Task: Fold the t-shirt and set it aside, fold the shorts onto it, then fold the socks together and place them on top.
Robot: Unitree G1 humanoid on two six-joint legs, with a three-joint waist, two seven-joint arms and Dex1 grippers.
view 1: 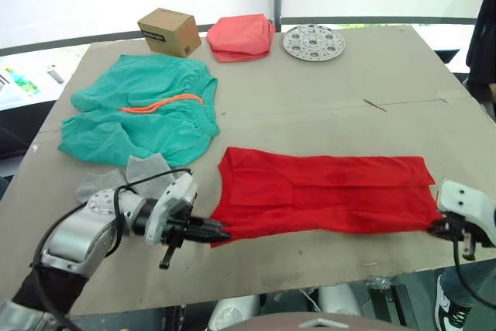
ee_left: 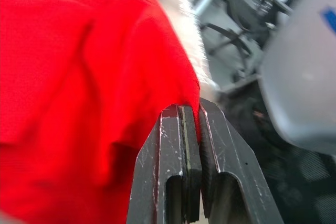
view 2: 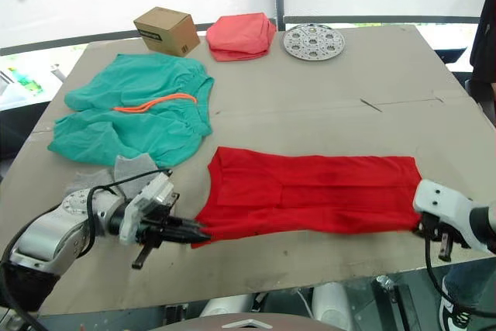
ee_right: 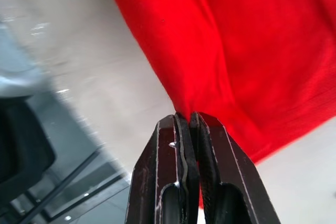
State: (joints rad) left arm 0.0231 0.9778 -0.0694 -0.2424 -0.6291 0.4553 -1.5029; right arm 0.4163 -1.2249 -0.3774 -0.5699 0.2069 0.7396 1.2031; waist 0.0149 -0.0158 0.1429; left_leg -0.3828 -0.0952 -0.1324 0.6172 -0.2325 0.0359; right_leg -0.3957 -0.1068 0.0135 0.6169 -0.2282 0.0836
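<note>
The red t-shirt [view 1: 325, 191] lies folded into a long band across the near part of the table. My left gripper [view 1: 219, 232] is shut on its near left corner, and the left wrist view shows red cloth [ee_left: 94, 66] pinched between the closed fingers. My right gripper [view 1: 443, 227] is shut on the near right corner, with cloth [ee_right: 252, 45] caught at its fingertips [ee_right: 181, 124]. The teal shorts [view 1: 143, 110] with an orange drawstring lie spread at the far left. Grey socks [view 1: 128, 174] lie just in front of the shorts, beside my left arm.
A cardboard box [view 1: 169, 32], a folded salmon-pink cloth [view 1: 240, 36] and a round perforated metal plate [view 1: 313, 41] stand along the table's far edge. The table's near edge runs just below both grippers. A thin dark stick [view 1: 375, 105] lies right of centre.
</note>
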